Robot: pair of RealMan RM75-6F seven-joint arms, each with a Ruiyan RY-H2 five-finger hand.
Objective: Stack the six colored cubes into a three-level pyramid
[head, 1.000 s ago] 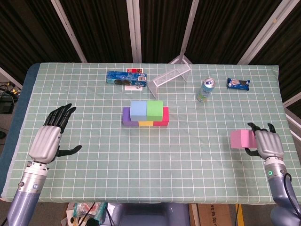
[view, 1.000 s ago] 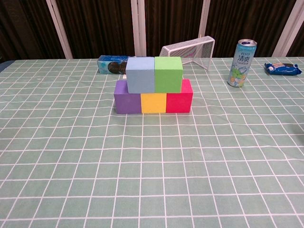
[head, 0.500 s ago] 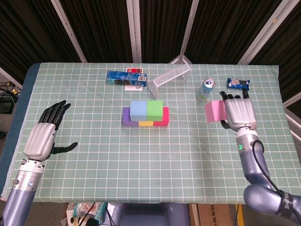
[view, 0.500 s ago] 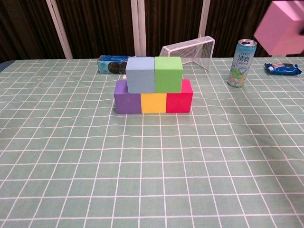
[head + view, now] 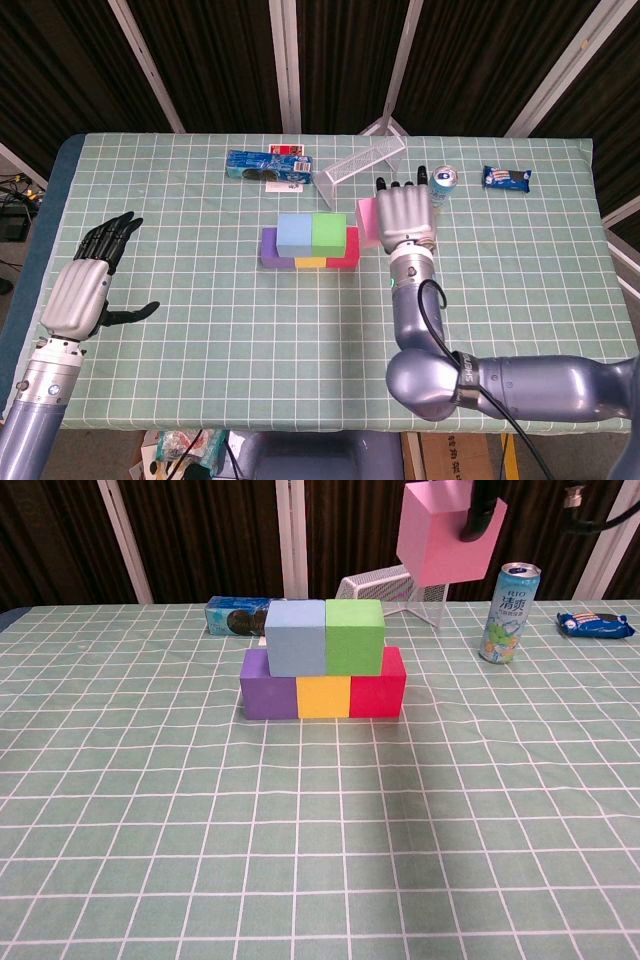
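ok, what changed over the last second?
The right hand, holding the pink cube, lifted it from the table's right edge and carried it left, above and just right of the stack. The left hand drifted slightly. The five stacked cubes and clutter stayed put.

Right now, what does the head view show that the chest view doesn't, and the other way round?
Only the head view shows the open left hand and the back of the right hand. Only the chest view shows the pink foam cube held higher than the blue cube and green cube. Both show the five-cube stack, drink can and white toy goal.
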